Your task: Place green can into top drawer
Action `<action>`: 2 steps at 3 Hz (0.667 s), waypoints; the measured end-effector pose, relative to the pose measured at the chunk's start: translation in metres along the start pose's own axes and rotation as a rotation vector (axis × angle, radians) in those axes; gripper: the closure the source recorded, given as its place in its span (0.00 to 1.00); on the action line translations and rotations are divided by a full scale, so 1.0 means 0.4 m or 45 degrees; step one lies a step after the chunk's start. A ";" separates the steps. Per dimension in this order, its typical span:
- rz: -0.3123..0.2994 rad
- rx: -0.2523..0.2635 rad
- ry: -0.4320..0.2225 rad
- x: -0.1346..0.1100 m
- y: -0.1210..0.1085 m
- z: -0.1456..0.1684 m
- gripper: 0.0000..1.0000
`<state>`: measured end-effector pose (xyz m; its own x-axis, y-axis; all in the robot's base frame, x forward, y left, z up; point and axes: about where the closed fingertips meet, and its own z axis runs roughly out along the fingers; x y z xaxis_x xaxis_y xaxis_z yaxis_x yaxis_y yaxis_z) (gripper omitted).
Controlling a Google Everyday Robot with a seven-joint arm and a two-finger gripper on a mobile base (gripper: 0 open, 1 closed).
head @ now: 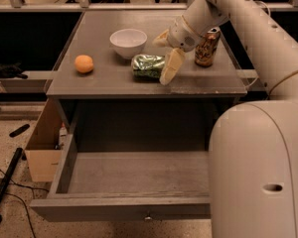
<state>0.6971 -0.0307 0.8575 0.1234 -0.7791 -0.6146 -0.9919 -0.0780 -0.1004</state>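
The green can (147, 66) lies on its side on the grey cabinet top (104, 78), just in front of the white bowl (128, 42). My gripper (165, 52) is at the can's right end with its fingers spread. One pale finger (171, 66) reaches down beside the can's front right, and the other (162, 37) is behind it. The fingers are not closed on the can. The top drawer (134, 172) is pulled out below and empty, and its knob (148, 216) shows on the front panel.
An orange (84, 63) sits at the left of the cabinet top. A gold-brown can (206, 47) stands upright at the right, behind my wrist. A cardboard box (42, 148) stands on the floor left of the drawer. My white arm (260, 172) fills the lower right.
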 end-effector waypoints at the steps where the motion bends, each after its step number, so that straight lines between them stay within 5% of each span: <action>1: 0.018 -0.015 -0.014 0.020 0.001 0.015 0.03; 2: 0.018 -0.015 -0.014 0.020 0.001 0.015 0.25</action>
<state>0.6980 -0.0332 0.8481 0.1099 -0.7733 -0.6245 -0.9938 -0.0746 -0.0825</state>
